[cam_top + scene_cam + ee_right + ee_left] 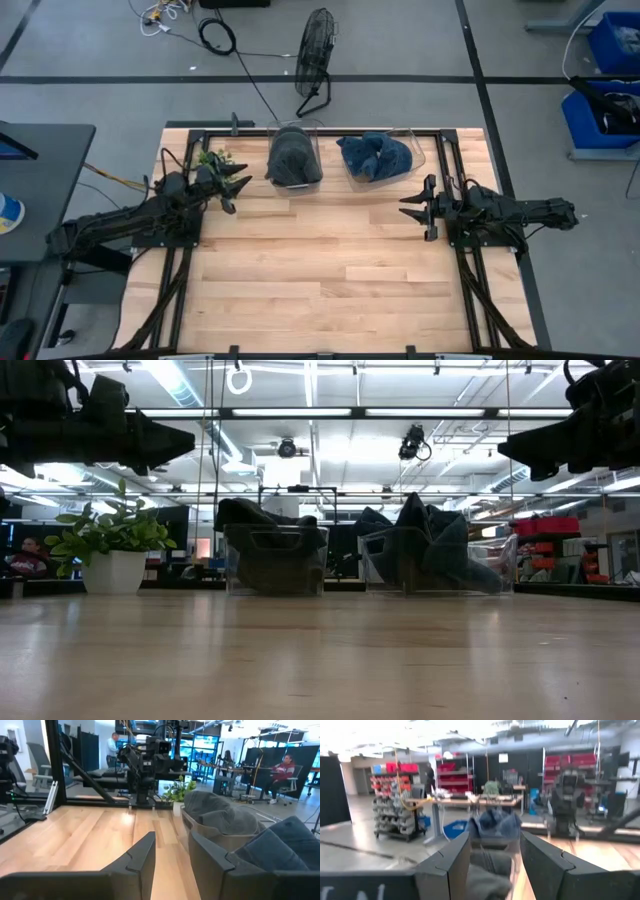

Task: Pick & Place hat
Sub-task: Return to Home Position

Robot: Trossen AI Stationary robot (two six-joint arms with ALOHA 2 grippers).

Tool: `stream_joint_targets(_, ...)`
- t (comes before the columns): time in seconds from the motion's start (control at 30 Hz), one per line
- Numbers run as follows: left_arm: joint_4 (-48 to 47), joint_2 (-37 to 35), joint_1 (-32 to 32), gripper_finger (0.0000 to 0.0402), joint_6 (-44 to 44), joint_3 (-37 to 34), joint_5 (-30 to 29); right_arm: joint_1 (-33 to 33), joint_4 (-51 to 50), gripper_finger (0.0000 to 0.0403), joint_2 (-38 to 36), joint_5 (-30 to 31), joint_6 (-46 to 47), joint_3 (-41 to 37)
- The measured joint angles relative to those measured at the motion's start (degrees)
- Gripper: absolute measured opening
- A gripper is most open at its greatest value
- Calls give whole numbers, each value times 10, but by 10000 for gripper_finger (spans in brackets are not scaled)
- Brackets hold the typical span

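Homing step: black caps (293,158) sit in left bin (319,140). L gripper (238,188) & R gripper (418,208) fingers apart, empty. Next: tuck arms to rest pose.

The grey floor (400,30) is crossed by black tape lines (250,78), with a black floor fan (316,50) just behind the counter (330,270) and blue crates (615,45) at one side. Long strip lights (250,412) run overhead, and shelves of red bins (400,767) stand farther back.
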Motion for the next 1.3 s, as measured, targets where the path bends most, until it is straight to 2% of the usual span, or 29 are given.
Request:
stream_joint_targets(0.33, -37, 0, 0, 177, -9, 0, 0, 0, 2, 123, 3, 0, -39, 0)
stream_joint_targets(0.57, -74, 0, 0, 177, -14, 0, 0, 0, 2, 123, 3, -1, -19, 0)
stream_joint_targets(0.8, -105, 0, -1, 177, -126, 0, 2, 0, 2, 123, 3, -1, -15, 0)
stream_joint_targets(1.3, -109, -2, -2, 177, -122, -1, 2, 0, 2, 123, 4, -1, -15, 0)
